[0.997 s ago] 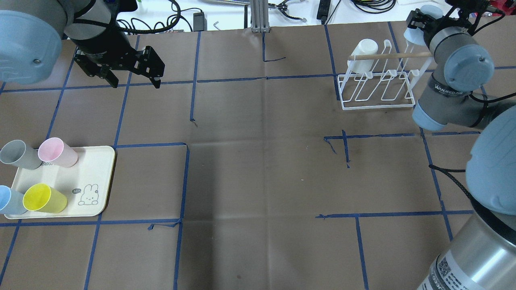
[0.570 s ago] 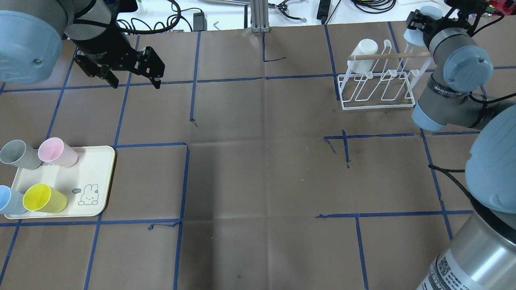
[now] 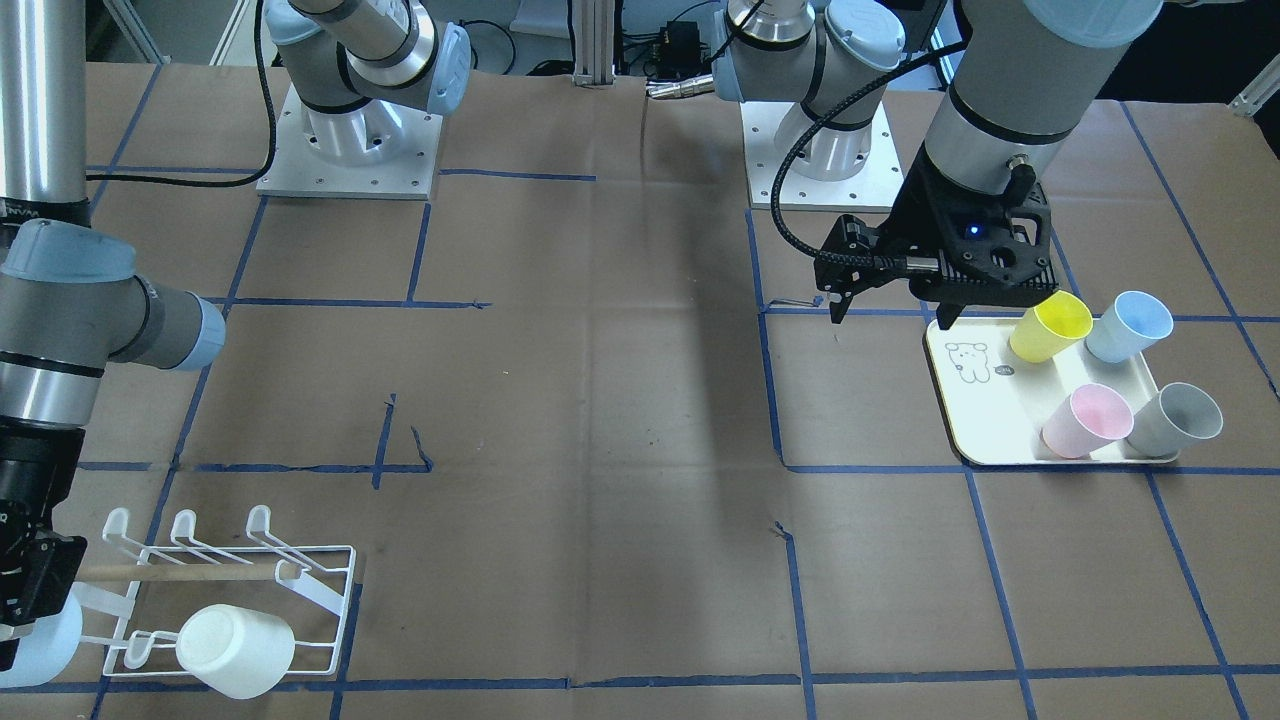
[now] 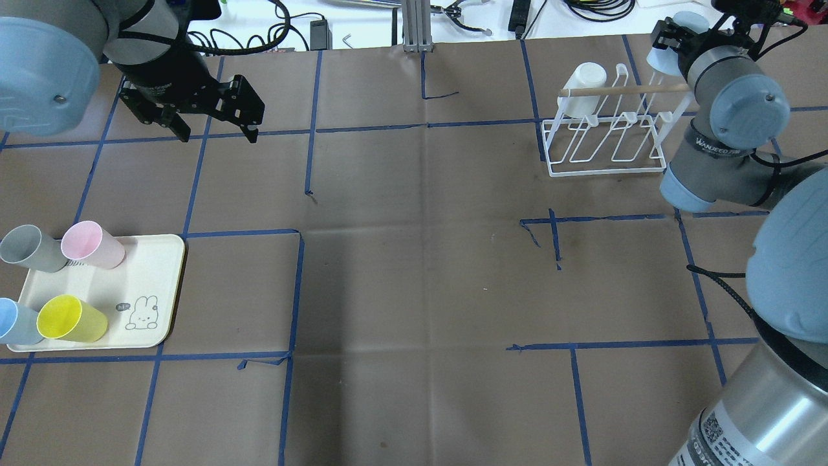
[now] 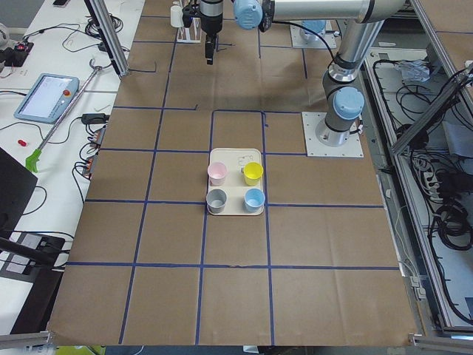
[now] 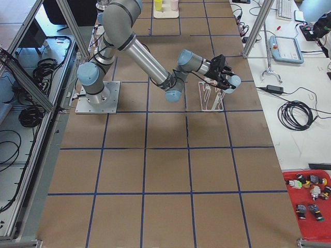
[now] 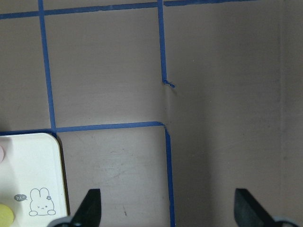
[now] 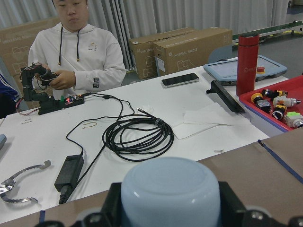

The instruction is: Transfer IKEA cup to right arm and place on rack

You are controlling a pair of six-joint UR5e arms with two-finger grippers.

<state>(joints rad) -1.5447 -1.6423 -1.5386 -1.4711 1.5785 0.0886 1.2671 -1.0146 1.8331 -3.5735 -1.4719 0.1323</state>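
My right gripper (image 4: 670,35) is shut on a pale-blue cup (image 4: 661,58) and holds it at the far right end of the white wire rack (image 4: 607,171), by the wooden dowel (image 4: 621,90). The cup fills the bottom of the right wrist view (image 8: 170,189), between the fingers. In the front-facing view the gripper (image 3: 25,600) and cup (image 3: 45,640) are at the rack's (image 3: 320,548) left end. A white cup (image 4: 585,77) hangs on the rack's left prong. My left gripper (image 4: 217,133) is open and empty above the table's far left, also in the left wrist view (image 7: 168,210).
A cream tray (image 4: 149,272) at the near left holds grey (image 4: 26,246), pink (image 4: 90,243), blue (image 4: 13,320) and yellow (image 4: 68,317) cups standing upright. Brown paper with blue tape lines covers the table. Cables and tools lie beyond the far edge.
My right wrist has stayed almost still with the pale-blue cup. The left arm has not moved.
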